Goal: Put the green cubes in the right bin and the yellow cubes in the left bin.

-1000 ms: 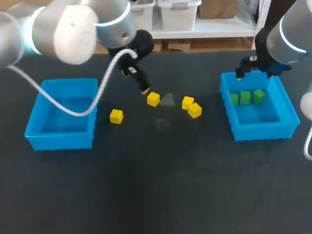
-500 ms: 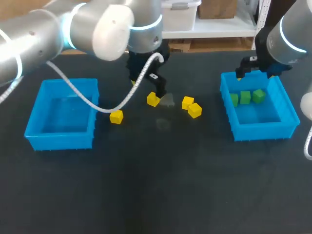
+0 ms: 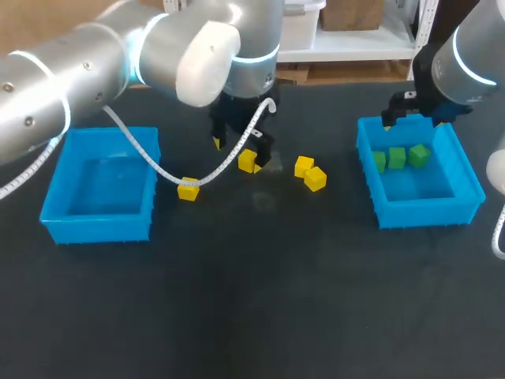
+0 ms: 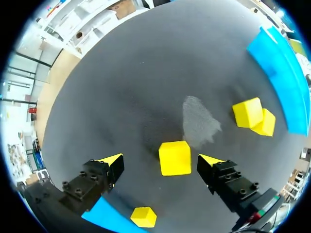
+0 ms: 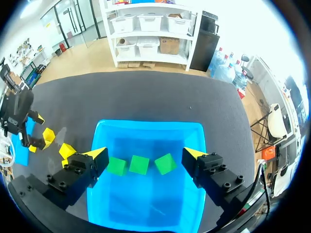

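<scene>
Sorting looks half done by our reckoning: 3 green cubes lie in the right bin, while the left bin holds nothing that we can see and 4 yellow cubes sit on the dark counter. The step in hand is the pick of the first yellow one. Our left pincer stands with its fingers apart on either side of the nearest yellow cube, with a gap showing on both sides. We judge the next move calls for lowering until the tips bracket the cube's faces, closing squarely on it, then lifting and carrying it across to the left bin.

Our right pincer hangs over the right bin with its fingers apart and nothing between them.

The left wrist view shows what the head view hides: the clear gaps between fingers and cube, which the arm partly covers from above. It also shows the touching pair of yellow cubes ahead of the pincer, and the lone yellow cube behind it beside a blue edge. Only the head view shows the insides of both bins at once. The right wrist view shows the green cubes in a row, apart from one another.
</scene>
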Available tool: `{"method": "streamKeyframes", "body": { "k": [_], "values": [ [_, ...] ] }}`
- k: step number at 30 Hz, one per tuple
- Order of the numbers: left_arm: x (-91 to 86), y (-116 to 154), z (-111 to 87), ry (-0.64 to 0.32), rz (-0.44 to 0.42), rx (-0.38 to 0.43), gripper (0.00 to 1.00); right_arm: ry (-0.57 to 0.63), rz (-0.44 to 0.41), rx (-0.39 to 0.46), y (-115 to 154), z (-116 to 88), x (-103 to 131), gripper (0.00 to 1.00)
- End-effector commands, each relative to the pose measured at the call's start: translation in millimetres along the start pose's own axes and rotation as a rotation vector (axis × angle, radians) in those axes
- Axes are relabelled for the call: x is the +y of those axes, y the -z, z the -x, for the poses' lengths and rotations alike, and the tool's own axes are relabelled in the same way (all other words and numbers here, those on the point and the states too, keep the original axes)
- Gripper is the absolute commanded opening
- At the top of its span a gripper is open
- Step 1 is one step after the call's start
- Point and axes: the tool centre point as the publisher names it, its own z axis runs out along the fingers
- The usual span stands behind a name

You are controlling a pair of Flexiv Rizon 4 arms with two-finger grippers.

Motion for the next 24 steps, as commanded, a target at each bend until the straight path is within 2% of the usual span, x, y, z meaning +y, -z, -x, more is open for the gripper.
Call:
{"method": "streamKeyframes", "body": {
  "k": [1, 2, 3, 4, 5, 6, 7, 12, 17, 20, 24],
  "values": [
    [-1.0, -3.9, 3.6, 0.028, 0.010, -0.012, 1.00, 0.000, -0.002, -0.003, 0.7, -1.1, 0.1, 1.00],
    [-1.0, -4.3, 4.5, 0.043, 0.011, -0.014, 1.00, 0.000, -0.002, -0.003, 0.7, -1.1, 0.1, 1.00],
    [-0.9, -5.0, 5.8, 0.052, 0.015, -0.020, 0.92, 0.000, -0.002, -0.003, 0.7, -1.1, 0.1, 1.00],
    [-1.2, -5.5, 6.8, 0.057, 0.012, -0.029, 0.63, 0.000, -0.002, -0.003, 0.7, -1.1, 0.1, 1.00],
    [-2.0, -5.5, 7.5, 0.059, 0.012, -0.031, 0.40, 0.000, -0.002, -0.003, 0.7, -1.1, 0.1, 1.00],
    [-3.2, -5.5, 7.7, 0.069, 0.017, -0.041, 0.17, 0.000, -0.002, -0.003, 0.7, -1.1, 0.1, 1.00],
    [-4.4, -5.4, 8.2, 0.084, 0.014, -0.047, 0.00, 0.000, -0.002, -0.003, 0.7, -1.1, 0.1, 1.00],
    [-13.1, -3.3, 8.8, 0.144, -0.033, -0.058, 0.00, 0.000, -0.002, -0.003, 0.7, -1.1, 0.1, 1.00],
    [-21.5, 1.5, 6.2, 0.191, -0.119, -0.067, 0.00, 0.000, -0.002, -0.003, 0.7, -1.1, 0.1, 1.00],
    [-19.2, 5.9, 4.0, 0.234, -0.165, -0.076, 0.00, 0.000, -0.002, -0.003, 0.7, -1.1, 0.1, 1.00],
    [-7.3, 14.3, 1.1, 0.253, -0.176, -0.100, 0.00, 0.000, -0.002, -0.003, 0.7, -1.1, 0.1, 1.00]
  ]
}}
